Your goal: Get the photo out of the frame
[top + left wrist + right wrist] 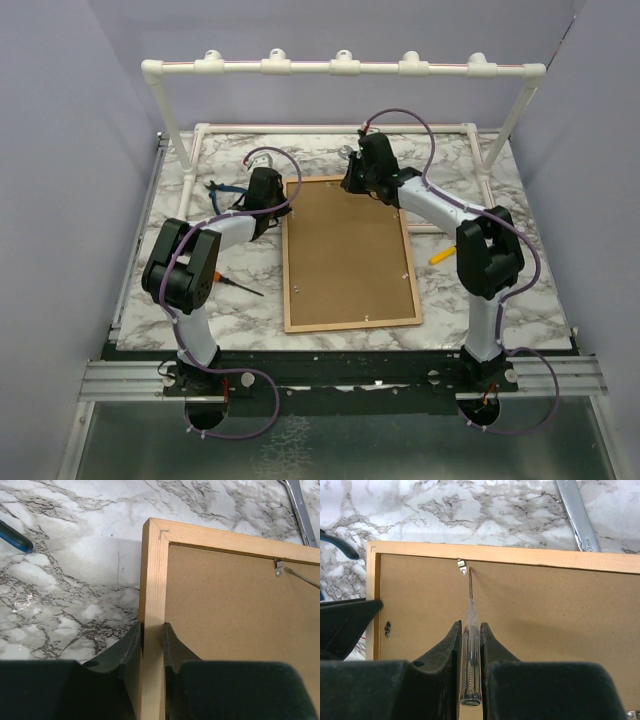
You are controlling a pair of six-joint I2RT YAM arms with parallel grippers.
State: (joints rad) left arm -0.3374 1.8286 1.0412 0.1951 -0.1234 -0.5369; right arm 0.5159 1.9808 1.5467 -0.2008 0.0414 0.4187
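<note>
Overhead: showing the frame (350,255) lying back-up on the counter (250,310). Left wrist: pinching the frame's left border with the left pincer (152,630). Right wrist: gripping a clear screwdriver (470,650) in the right pincer (470,627), tip just beside the frame's far-edge clip (462,567).

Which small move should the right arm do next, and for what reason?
Probably swivel the metal clip aside with the screwdriver. The right pincer holds that tool with its tip at the clip, which overlaps the backing board, and the left pincer grips the frame border to steady it.
</note>
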